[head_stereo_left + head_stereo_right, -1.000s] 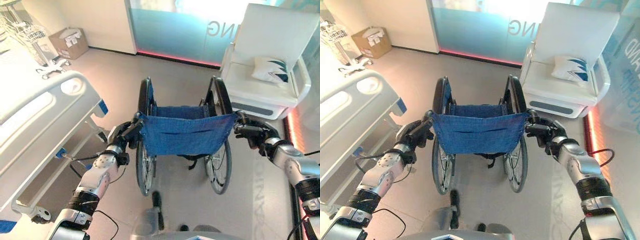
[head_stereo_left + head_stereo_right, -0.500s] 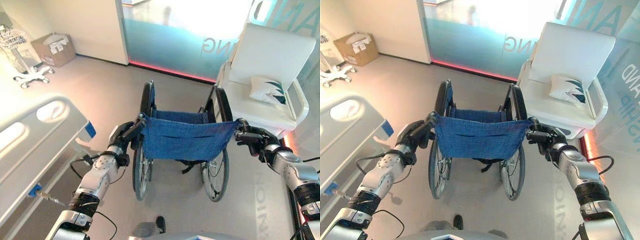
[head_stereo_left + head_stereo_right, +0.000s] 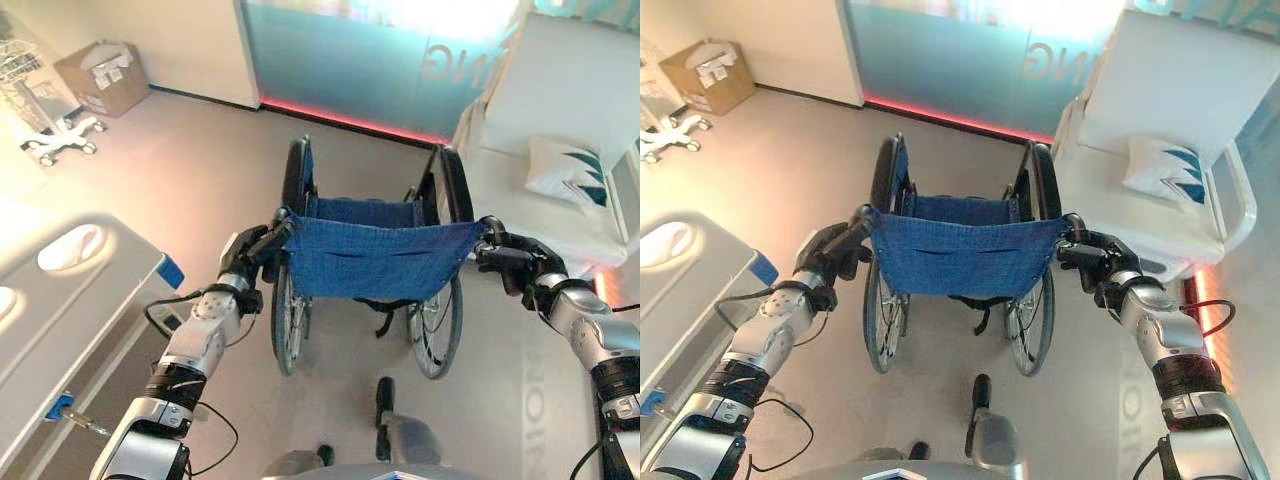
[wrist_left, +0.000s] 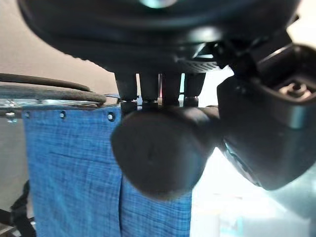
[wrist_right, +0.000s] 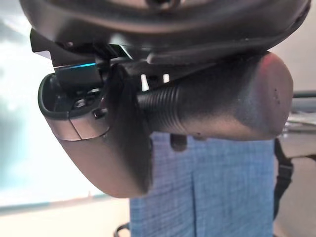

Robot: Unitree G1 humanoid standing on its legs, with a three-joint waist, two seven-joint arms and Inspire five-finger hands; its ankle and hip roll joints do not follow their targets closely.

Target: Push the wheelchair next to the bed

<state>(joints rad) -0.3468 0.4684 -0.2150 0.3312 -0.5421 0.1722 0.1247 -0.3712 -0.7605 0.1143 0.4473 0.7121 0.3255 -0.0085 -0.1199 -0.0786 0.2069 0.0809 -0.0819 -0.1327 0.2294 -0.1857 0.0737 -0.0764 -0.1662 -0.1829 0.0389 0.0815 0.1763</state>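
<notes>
Since a second ago the wheelchair [image 3: 372, 262] sits farther up the floor past the bed [image 3: 70, 300], whose white footboard now lies lower and farther left, though much of that shift is the camera moving. Chair stands upright on the grey floor [image 3: 190, 170], blue fabric back facing the robot, big wheels either side, just right of the bed's end, apart from it. Left hand [image 3: 250, 256] curled round the left push handle [image 4: 158, 153]; wrist view has the fingers wrapped over the dark grip, thumb beside it. Right hand [image 3: 1102, 262] clamped round the right push handle [image 5: 212, 108], ribbed grip showing in the wrist view. White armchair [image 3: 1160, 120] with a patterned cushion [image 3: 1165, 168] just right of the chair's right wheel. Cardboard box [image 3: 100, 76] by the far wall, wheeled white stand [image 3: 45, 120] near it. Frosted glass panel [image 3: 950, 60] straight ahead.
</notes>
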